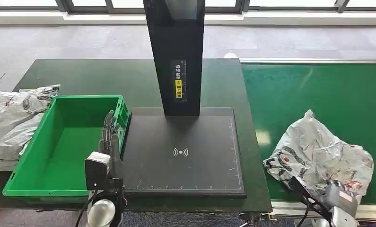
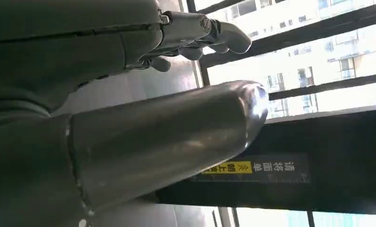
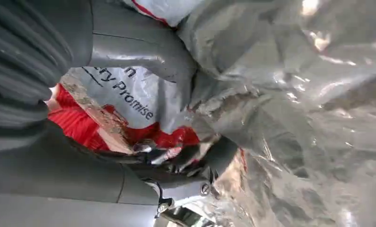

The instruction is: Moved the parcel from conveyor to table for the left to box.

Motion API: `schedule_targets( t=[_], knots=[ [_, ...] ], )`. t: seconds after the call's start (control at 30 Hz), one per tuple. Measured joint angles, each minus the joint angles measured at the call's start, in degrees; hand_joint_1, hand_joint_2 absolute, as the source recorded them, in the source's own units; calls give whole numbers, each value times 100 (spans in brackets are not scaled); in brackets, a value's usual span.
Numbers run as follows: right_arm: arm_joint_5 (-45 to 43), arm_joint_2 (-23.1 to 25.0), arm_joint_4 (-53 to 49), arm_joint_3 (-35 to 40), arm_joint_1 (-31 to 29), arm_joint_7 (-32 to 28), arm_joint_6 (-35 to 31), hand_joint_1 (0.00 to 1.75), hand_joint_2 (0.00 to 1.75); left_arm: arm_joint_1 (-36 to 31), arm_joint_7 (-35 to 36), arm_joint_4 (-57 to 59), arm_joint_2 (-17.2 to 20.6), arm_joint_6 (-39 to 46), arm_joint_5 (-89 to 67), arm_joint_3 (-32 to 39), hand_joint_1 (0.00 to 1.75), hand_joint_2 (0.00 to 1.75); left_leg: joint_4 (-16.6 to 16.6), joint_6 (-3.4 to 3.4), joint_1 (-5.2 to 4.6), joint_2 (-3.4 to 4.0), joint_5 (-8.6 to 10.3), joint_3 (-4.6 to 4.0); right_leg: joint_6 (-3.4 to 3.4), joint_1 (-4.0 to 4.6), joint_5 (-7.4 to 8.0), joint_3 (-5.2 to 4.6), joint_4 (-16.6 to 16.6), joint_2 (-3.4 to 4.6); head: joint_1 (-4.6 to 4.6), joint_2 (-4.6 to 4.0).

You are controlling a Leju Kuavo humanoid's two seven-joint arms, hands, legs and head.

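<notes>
From the head view, a crumpled grey parcel (image 1: 318, 153) lies on the green conveyor (image 1: 313, 90), right of the dark table (image 1: 105, 75). The right hand (image 1: 325, 196) reaches its near edge. The left hand (image 1: 111, 135) stands raised beside a green box (image 1: 39, 156), near the black scanner pad (image 1: 183, 151). More bags (image 1: 11, 123) lie left of the box.

The left wrist view shows the left hand's fingers (image 2: 214, 38) loosely curled, holding nothing, before the scanner post (image 2: 290, 165).

The right wrist view alone shows the grip: thumb (image 3: 148, 47) and fingers (image 3: 195, 158) clamped on the parcel's plastic.
</notes>
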Motion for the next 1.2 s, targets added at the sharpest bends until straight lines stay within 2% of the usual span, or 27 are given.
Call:
schedule_targets(
  t=[0.1, 0.23, 0.57, 0.6, 0.67, 0.77, 0.8, 0.9, 0.93, 1.07, 1.13, 1.2],
  knots=[
    [69, 31, 408, -46, -378, 55, -78, 175, 175, -59, -18, 62, 0, -79, 26, 0, 0, 0, 0, 0, 0, 29, 0, 10, 1, 0, 9, -6, 0, 27, -2, 0],
    [79, -2, 852, -96, -730, 9, -183, 175, 175, -89, -33, 114, 0, -165, 59, 0, 0, 0, 0, -1, 0, 33, 2, 13, 2, 1, 14, -4, 0, 30, -2, 0],
    [103, -120, 1531, -98, -1175, -87, -352, 175, 175, -136, -88, 197, 2, -411, 214, 4, 0, 0, 1, 0, 1, 33, 4, 15, 6, 3, 21, 5, -4, 33, 0, 0],
    [103, -120, 1581, -98, -1193, -144, -459, 175, 175, -138, -96, 210, 2, -416, 225, 7, 0, 0, 1, 1, 1, 33, 4, 14, 8, 3, 22, 7, -4, 32, 0, 2],
    [101, -101, 1627, -68, -1226, -291, -948, 175, 175, -122, -157, 217, 4, -416, 241, 11, 0, 0, 0, 5, 1, 32, 4, -41, 8, -2, 22, 9, -3, 32, 0, 0],
    [60, 50, 1473, 2, -1251, -554, -1756, 175, 175, 1, -236, 160, 13, -388, 267, 22, 0, 0, 1, 6, 0, 29, 5, -46, 8, -11, 22, 0, -1, 30, 0, 0],
    [-26, 114, 1294, 31, -1233, -682, -1957, 175, 175, 44, -256, 138, 13, -368, 271, 24, 0, 0, 2, 10, 0, 27, 10, -12, 8, -12, 22, -7, 0, 29, 0, 0],
    [-786, 320, 522, 204, -1013, -1273, -2750, 175, 175, 122, -328, 116, 22, -352, 313, 26, 0, 0, 5, 11, 0, -14, 29, -19, 9, -11, 24, -15, 2, -9, -2, 0],
    [-1339, 403, 177, 313, -905, -1583, -2907, 175, 175, 139, -354, 118, 28, -348, 346, 26, 0, 0, 5, 11, 0, -26, 29, -24, 9, -10, 22, -15, 2, -17, -2, 0],
    [-3659, 722, -991, 910, -392, -2927, -2338, 175, 175, 151, -444, 134, 50, -346, 472, 28, 0, 0, 3, 5, 1, -22, 24, -29, 8, 1, 17, -21, 3, -12, 0, 0],
    [-4332, 874, -1516, 1260, -126, -3245, -1970, 175, 175, 150, -450, 140, 57, -352, 485, 28, 0, 0, 3, 4, 1, -20, 24, -31, 7, 2, 16, -24, 2, -11, -2, 0],
    [-4628, 994, -1969, 1625, 85, -3313, -1727, 175, 175, 146, -457, 149, 61, -368, 492, 28, 0, 0, 2, 4, 1, -20, 24, -31, 7, 2, 15, -26, 2, -11, -2, 2]
  ],
)
